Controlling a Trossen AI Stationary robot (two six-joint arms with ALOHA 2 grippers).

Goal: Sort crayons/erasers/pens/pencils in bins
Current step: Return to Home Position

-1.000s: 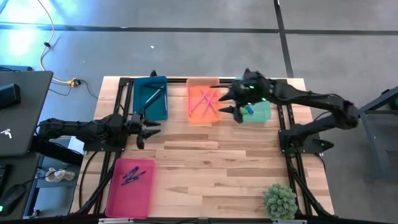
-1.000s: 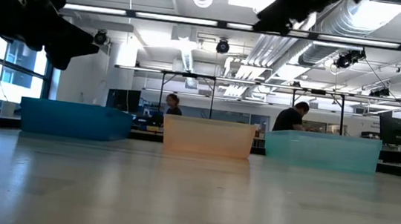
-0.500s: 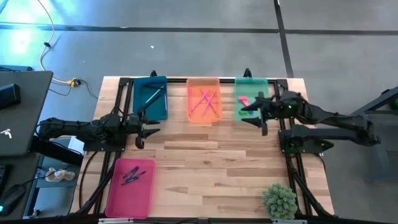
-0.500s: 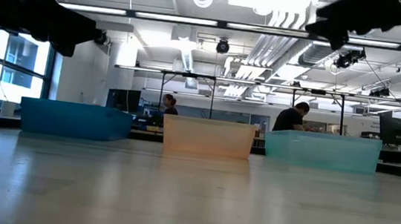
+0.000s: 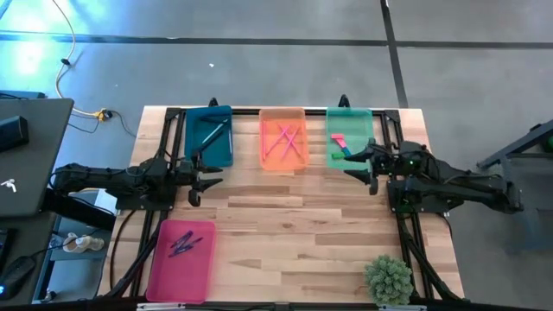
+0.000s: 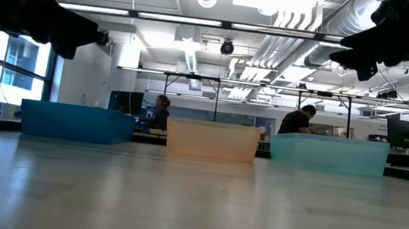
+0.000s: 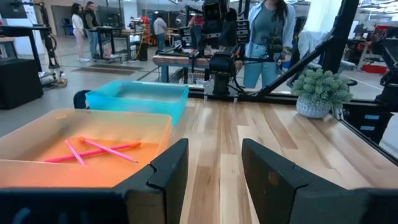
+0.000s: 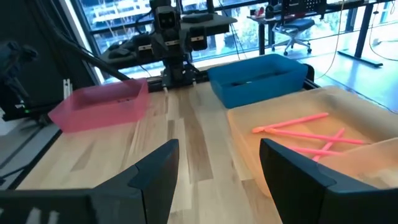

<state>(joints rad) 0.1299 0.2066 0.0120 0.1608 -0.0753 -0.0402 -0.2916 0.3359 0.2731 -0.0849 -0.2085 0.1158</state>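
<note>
The right gripper (image 5: 361, 167) is empty, its fingers set wide apart. It has drawn back toward the right edge of the frame. A second ago it hung between the orange bin (image 5: 264, 155) and the mint-green bin (image 5: 332, 161), and now it sits at the mint-green bin's lower right corner, close to its own base. The left gripper (image 5: 204, 181) is also spread and holds nothing. It stays where it was, just below the teal-blue bin (image 5: 191, 147), pointing toward the middle of the frame.

A broad stretch of bare wooden table (image 5: 302, 225) lies between the two grippers and runs down to the lower edge. There the pink bin (image 5: 158, 268) sits at lower left and a small potted plant (image 5: 388, 279) at lower right. Three bins stand in a row along the table's upper edge, near each other but apart, with their long sides running from top to bottom of the frame.

The erasers (image 5: 339, 142) are in the mint-green bin. A pink one lies slightly slantwise in the middle. The stubs just below it, seemingly blue and green, are too small to tell apart and are partly covered by the right gripper. In the orange bin, thin pink sticks (image 5: 286, 140) lie crossed, roughly along its length. The pens (image 5: 213, 134) in the teal-blue bin lie on a diagonal. Dark purple crayons (image 5: 183, 244) rest in the upper half of the pink bin.
</note>
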